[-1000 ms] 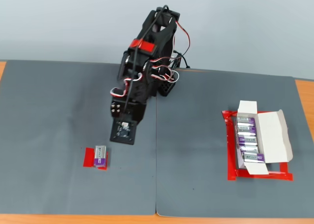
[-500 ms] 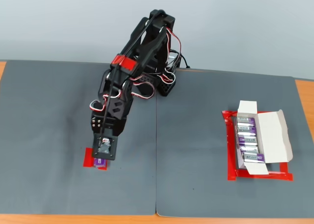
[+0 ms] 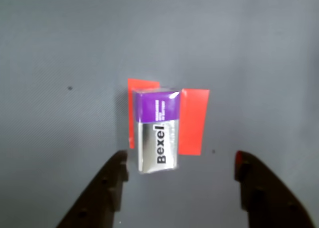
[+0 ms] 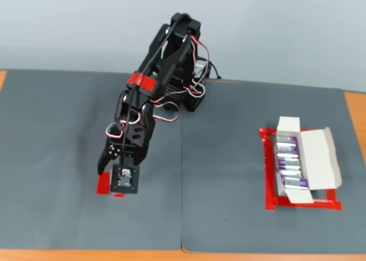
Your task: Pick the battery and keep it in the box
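Wrist view: black two-finger gripper (image 3: 178, 173) spread wide, holding nothing. 1 silver-and-purple block battery (image 3: 155, 130) lies on flat red tape patch (image 3: 193, 120), between the fingers, untouched. Fixed view: white cardboard box (image 4: 311, 164), far right, w/ 5 batteries inside.

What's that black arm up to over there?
A small robot arm is going after a battery that sits on a patch of red tape on the grey mat. In the wrist view its pincer is open, one finger on each side of the battery and not touching it. Over on the right of the fixed view, a white box lies open inside a red tape outline, with several similar batteries already lined up in it.
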